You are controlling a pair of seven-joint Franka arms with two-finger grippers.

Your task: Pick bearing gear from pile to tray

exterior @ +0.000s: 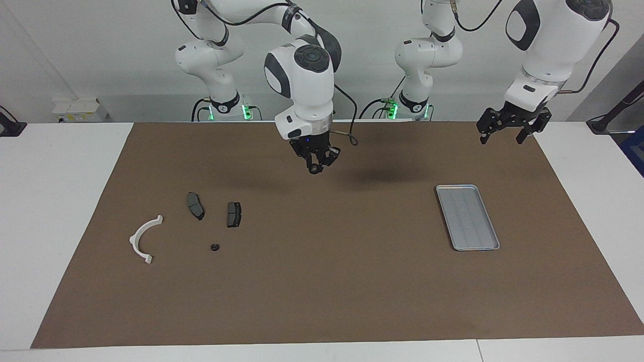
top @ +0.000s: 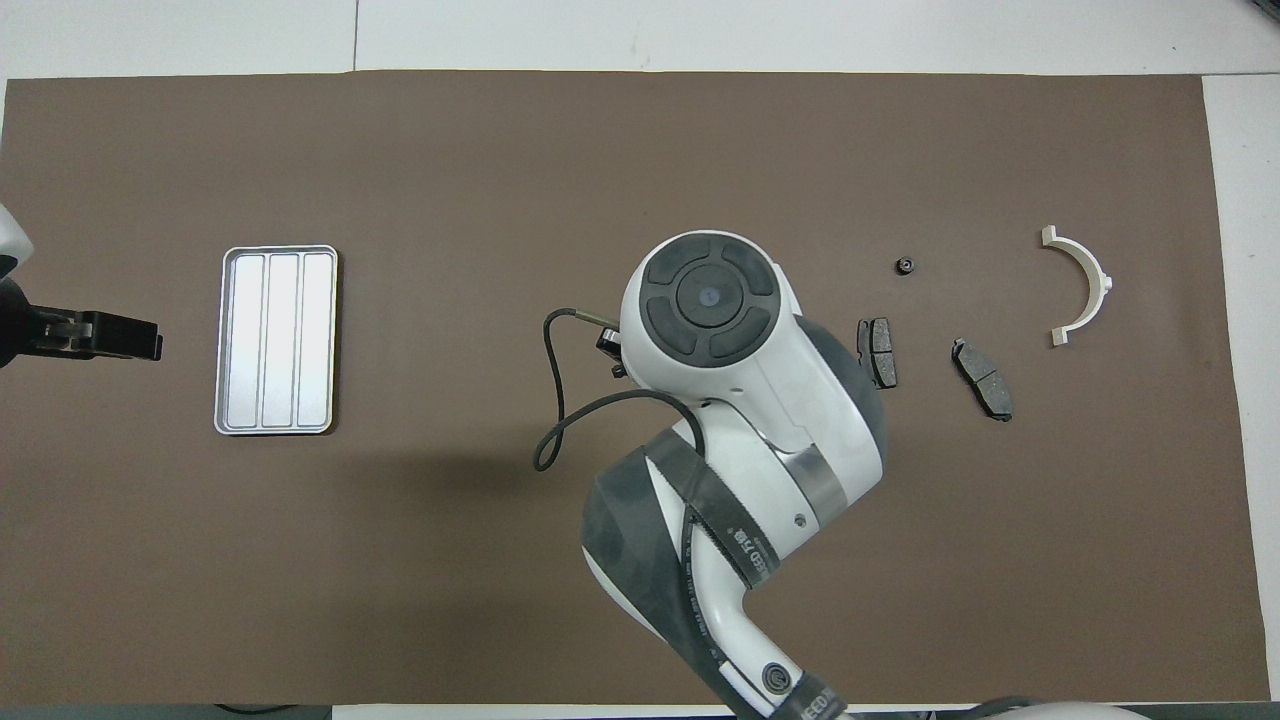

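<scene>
The pile lies toward the right arm's end of the mat: a white arc piece [exterior: 135,240] [top: 1095,280], two dark brake pads [exterior: 195,205] [exterior: 234,214] [top: 980,378] [top: 880,352], and one small black round piece [exterior: 215,247] [top: 904,266]. My right gripper [exterior: 316,168] hangs in the air over the mat's middle, shut on a small black round bearing gear [exterior: 315,170]. In the overhead view its wrist hides the gripper. The silver tray [exterior: 467,217] [top: 277,340] lies empty toward the left arm's end. My left gripper [exterior: 503,136] [top: 120,336] waits open, raised beside the tray.
A brown mat [exterior: 322,281] covers most of the white table. A loose black cable [top: 560,400] loops from the right wrist. Nothing lies on the mat between the pile and the tray.
</scene>
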